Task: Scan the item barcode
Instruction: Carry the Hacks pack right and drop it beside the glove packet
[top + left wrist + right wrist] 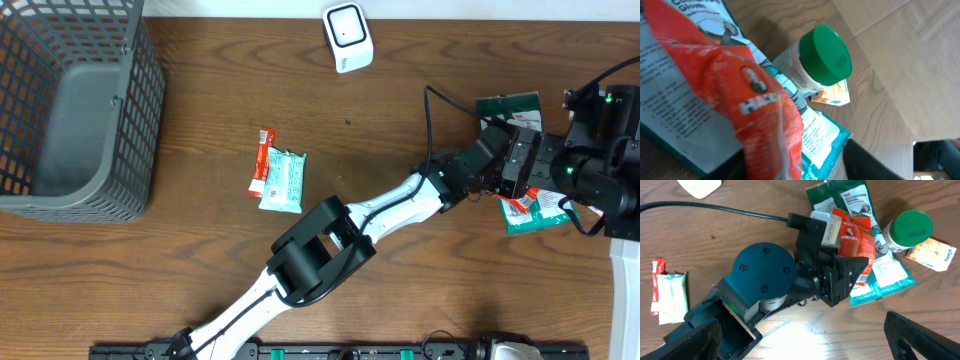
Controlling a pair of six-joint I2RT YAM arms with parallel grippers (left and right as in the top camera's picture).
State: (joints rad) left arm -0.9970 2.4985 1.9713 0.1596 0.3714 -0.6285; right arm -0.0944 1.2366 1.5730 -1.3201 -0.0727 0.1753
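Observation:
A red snack packet [755, 100] lies on the pile of items at the table's right side, over a teal-edged packet [825, 140]. My left gripper [795, 170] reaches over this pile [505, 170]. Its dark fingers stand apart on either side of the red packet [855, 235], open and not pinching it. The white barcode scanner [347, 37] stands at the far edge of the table, well left of the pile. My right gripper [805, 340] hovers above the left arm's wrist, open wide, with nothing held between its fingers.
A green-lidded bottle [907, 230], an orange sachet [931, 254] and a dark green packet [840, 200] share the pile. A red bar and a pale packet [280, 180] lie mid-table. A grey mesh basket [110, 200] stands at the left. A black cable [715, 211] crosses the wood.

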